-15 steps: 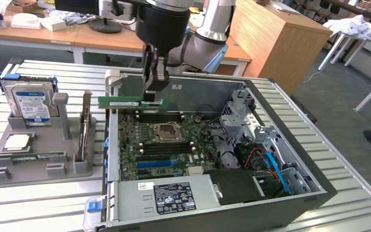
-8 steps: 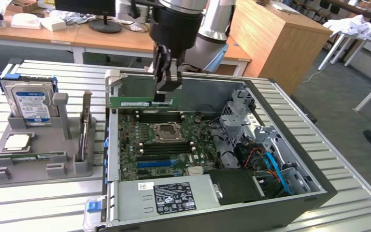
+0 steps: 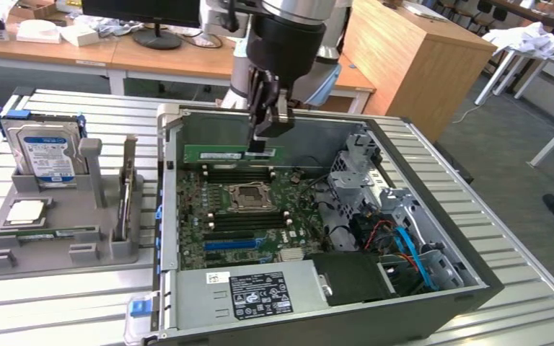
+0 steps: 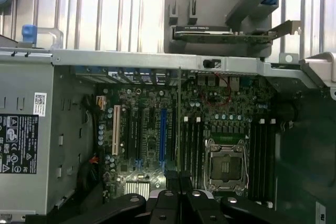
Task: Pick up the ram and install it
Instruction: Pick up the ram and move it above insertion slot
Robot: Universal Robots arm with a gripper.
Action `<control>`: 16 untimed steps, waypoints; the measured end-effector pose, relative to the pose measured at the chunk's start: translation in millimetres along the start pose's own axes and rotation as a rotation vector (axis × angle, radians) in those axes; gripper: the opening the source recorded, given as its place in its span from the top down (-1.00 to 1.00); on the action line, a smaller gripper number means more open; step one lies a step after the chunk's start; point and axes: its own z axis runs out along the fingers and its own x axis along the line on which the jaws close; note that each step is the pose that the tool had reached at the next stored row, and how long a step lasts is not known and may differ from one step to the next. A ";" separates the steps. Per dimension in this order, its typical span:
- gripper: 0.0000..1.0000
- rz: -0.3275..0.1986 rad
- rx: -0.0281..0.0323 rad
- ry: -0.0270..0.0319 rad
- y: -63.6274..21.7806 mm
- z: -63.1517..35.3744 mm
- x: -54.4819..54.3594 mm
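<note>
- Exterior view: gripper [image 3: 262,140] hangs over the open PC case [image 3: 450,306], fingers pinched on the ram [image 3: 227,153] near one end.
- Ram is held level, long edge down, high above the near memory slots, in front of the CPU socket [image 3: 249,193]. It doesn't touch a slot.
- Motherboard [image 3: 221,220] lies flat in the case, under the gripper.
- On the exterior view's left, a grey fixture [image 3: 113,249] on the slatted table [image 3: 55,303] holds an upright hard drive [image 3: 46,148] and a second green stick [image 3: 51,232] lying flat.
- Wrist view: black gripper [image 4: 179,182] fingers close together, with the CPU socket [image 4: 224,163] to one side.
</note>
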 end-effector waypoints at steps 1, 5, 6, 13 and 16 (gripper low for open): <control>0.77 0.000 -0.0001 0.0000 -2.4 -0.1 0.0; 0.77 0.000 -0.0009 0.0000 -12.9 -0.5 0.3; 0.77 0.000 -0.0011 0.0001 -15.2 -0.6 0.3; 0.77 0.000 -0.0022 0.0000 -31.4 -1.2 0.7; 0.77 0.000 -0.0025 0.0000 -37.0 -1.4 0.8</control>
